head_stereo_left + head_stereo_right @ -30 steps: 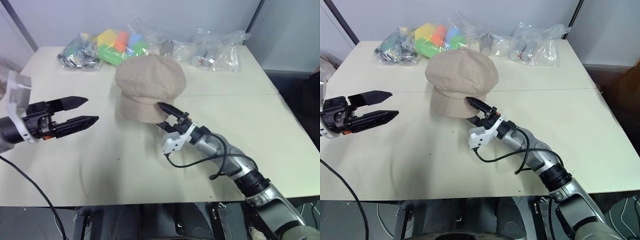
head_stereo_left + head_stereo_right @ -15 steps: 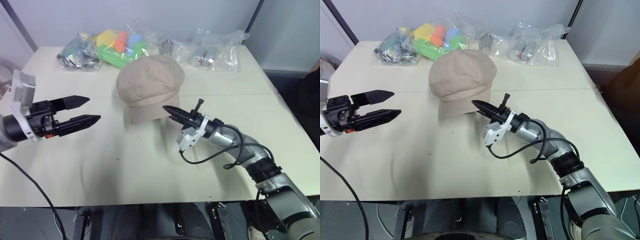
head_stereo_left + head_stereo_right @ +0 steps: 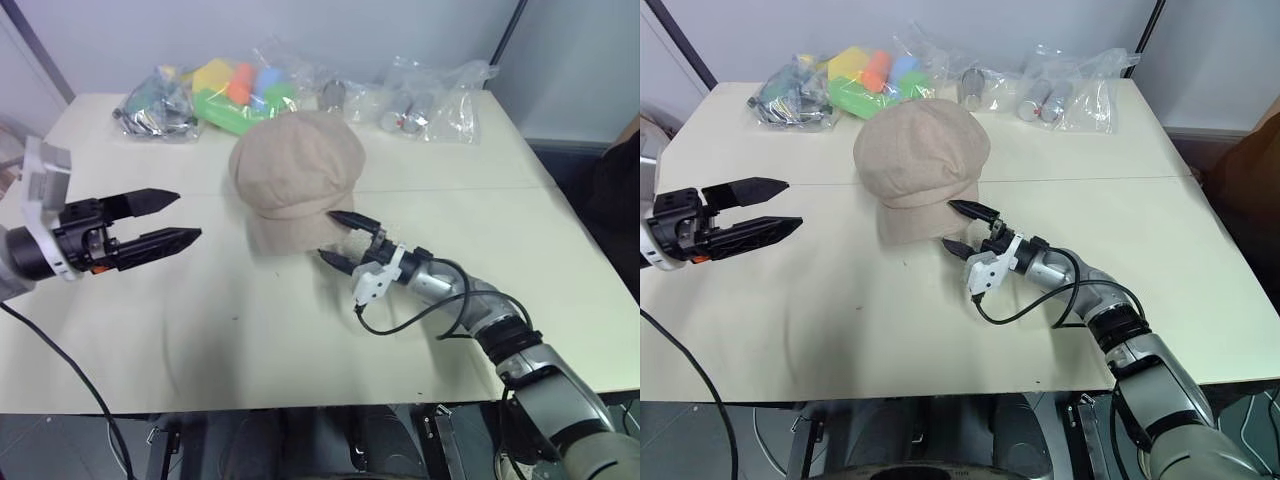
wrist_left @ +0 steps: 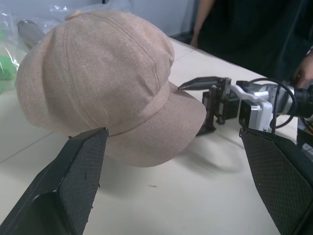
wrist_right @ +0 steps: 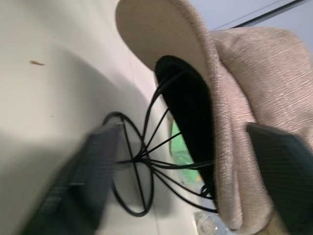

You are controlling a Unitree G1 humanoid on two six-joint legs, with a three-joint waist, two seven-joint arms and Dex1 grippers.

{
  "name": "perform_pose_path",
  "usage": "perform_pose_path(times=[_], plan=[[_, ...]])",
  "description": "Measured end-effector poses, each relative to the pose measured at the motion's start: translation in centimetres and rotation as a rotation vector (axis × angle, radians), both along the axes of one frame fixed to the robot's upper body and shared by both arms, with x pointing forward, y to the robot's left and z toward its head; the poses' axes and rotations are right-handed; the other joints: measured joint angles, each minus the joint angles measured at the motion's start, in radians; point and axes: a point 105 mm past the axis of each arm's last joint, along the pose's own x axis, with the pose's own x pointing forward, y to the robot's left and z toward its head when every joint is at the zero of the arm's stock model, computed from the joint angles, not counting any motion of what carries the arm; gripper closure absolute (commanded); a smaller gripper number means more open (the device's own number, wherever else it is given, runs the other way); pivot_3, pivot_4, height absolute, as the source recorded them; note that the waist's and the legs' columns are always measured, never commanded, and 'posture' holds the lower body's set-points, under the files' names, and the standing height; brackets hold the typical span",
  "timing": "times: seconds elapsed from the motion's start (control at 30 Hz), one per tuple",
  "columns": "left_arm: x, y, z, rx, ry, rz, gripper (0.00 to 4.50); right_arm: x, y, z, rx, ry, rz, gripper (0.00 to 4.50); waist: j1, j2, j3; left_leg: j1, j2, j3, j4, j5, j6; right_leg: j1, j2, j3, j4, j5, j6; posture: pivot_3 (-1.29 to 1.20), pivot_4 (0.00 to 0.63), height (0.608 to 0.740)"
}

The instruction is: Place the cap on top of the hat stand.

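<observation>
The beige-pink cap (image 3: 295,170) sits over the hat stand near the table's middle, brim toward me. The right wrist view shows the stand's black wire hoops (image 5: 140,157) and round base under the cap's edge. My right gripper (image 3: 336,236) is open at the brim's right edge, one finger above it and one below. I cannot tell whether either finger touches the fabric. My left gripper (image 3: 188,215) hangs open, level and empty to the cap's left, well apart from it. Its view shows the cap (image 4: 98,73) between its fingers (image 4: 80,169).
Clear bags lie along the table's far edge: coloured toys (image 3: 225,88) at the left, metal cans (image 3: 425,105) at the right. A black cable (image 3: 400,325) loops from my right wrist. A person in dark clothes (image 4: 254,39) stands beyond the table's right side.
My right gripper, shut beside the brim half a second ago, has opened and dropped slightly. The cap has settled a little on the stand. The left gripper has kept still.
</observation>
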Motion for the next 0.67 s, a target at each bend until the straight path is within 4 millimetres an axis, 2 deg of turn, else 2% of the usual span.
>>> perform_pose_path(times=[0.13,0.23,0.3,0.33,0.43,0.5,0.57,0.67], plan=[[0.0,0.2,-0.2,0.01,0.004,0.002,0.0,-1.5,-3.4,-1.2,-0.07,0.107,-0.053,0.08,0.006,0.0,0.0,0.0,0.0,0.0,0.0,0.0,0.0,0.001,-0.001,0.0,0.0,0.0,0.0,0.0,0.15,0.74],[0.1,1.0,-0.7,0.021,0.016,0.026,0.0,-3.0,-7.2,-0.4,-0.09,0.24,-0.114,0.08,0.004,0.001,0.0,0.0,0.0,0.0,0.0,0.0,0.0,0.002,-0.001,0.0,0.0,0.0,0.0,0.0,0.15,0.74],[0.2,1.7,-1.3,0.035,0.025,0.048,0.0,-3.7,-9.7,1.3,-0.031,0.447,-0.171,0.08,-0.002,0.001,0.001,0.002,0.003,0.001,0.0,0.0,0.0,0.002,0.0,0.0,0.0,0.0,-0.001,0.0,0.15,0.74],[0.3,1.8,-1.3,0.038,0.025,0.054,0.0,-3.7,-10.4,1.9,-0.008,0.498,-0.187,0.08,-0.003,0.001,0.001,0.002,0.004,0.001,0.0,0.0,0.0,0.002,0.001,0.0,-0.001,0.0,-0.001,0.0,0.15,0.74],[0.4,2.4,-1.3,0.051,0.014,0.066,0.0,-3.4,-13.5,5.3,0.204,0.854,-0.222,0.08,-0.001,0.002,0.001,0.003,0.005,0.002,0.0,0.0,0.0,0.002,0.001,0.0,0.0,0.0,-0.003,0.0,0.15,0.74],[0.6,2.9,-1.2,0.047,0.007,0.078,0.0,-3.2,-14.8,7.7,0.306,1.013,-0.188,0.08,0.0,0.002,0.001,0.003,0.005,0.002,0.0,0.0,0.0,0.002,0.001,0.0,-0.001,-0.001,-0.006,0.0,0.15,0.74],[0.8,3.3,-0.8,0.036,-0.003,0.088,0.0,-3.1,-16.1,10.4,0.388,1.08,-0.151,0.08,0.002,0.002,0.001,0.002,0.004,0.003,0.0,0.0,0.0,0.001,0.001,0.0,-0.001,-0.002,-0.007,0.0,0.15,0.74],[1.3,3.7,0.1,0.015,-0.033,0.106,0.0,-3.2,-16.9,11.9,0.416,1.147,-0.106,0.08,0.006,0.002,0.001,0.0,0.004,0.002,0.0,0.0,0.001,-0.001,0.001,-0.001,-0.002,-0.002,-0.007,0.0,0.15,0.74]])
